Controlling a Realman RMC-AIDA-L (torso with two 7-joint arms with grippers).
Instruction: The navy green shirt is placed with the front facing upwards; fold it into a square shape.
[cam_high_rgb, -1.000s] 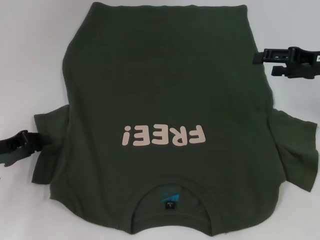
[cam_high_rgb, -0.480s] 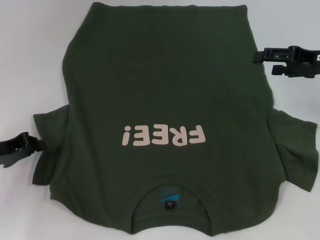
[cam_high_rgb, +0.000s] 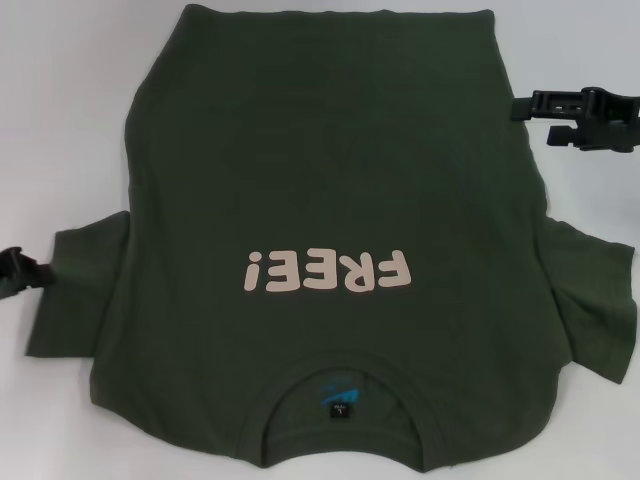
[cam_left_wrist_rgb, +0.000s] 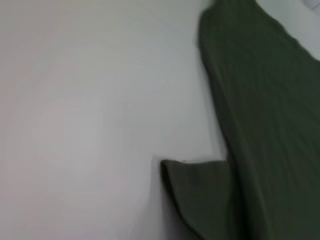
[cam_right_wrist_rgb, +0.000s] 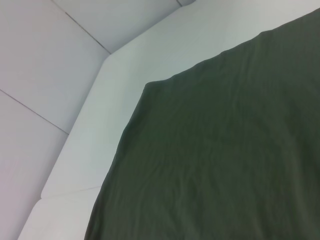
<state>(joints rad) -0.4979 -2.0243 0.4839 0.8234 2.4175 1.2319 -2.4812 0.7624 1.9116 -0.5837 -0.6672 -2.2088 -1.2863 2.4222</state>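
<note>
The navy green shirt (cam_high_rgb: 320, 200) lies flat and front up on the white table (cam_high_rgb: 60, 100). Its pale "FREE!" lettering (cam_high_rgb: 326, 272) and collar (cam_high_rgb: 345, 392) are on the near side, its hem on the far side. My left gripper (cam_high_rgb: 18, 274) shows at the picture's left edge, right at the outer edge of the left sleeve (cam_high_rgb: 80, 290), which is spread flat. The left wrist view shows that sleeve (cam_left_wrist_rgb: 200, 195) lying on the table. My right gripper (cam_high_rgb: 535, 122) is open, hovering just beside the shirt's right edge toward the far end. The hem corner (cam_right_wrist_rgb: 150, 87) fills the right wrist view.
The white table's far edge and corner (cam_right_wrist_rgb: 102, 62) show in the right wrist view, with floor beyond. The right sleeve (cam_high_rgb: 595, 300) lies creased at the near right. Bare table surrounds the shirt on the left (cam_left_wrist_rgb: 75, 125).
My left gripper moved left toward the picture's edge, and the left sleeve went with it, from bunched to spread flat. The right gripper rose slightly toward the far side.
</note>
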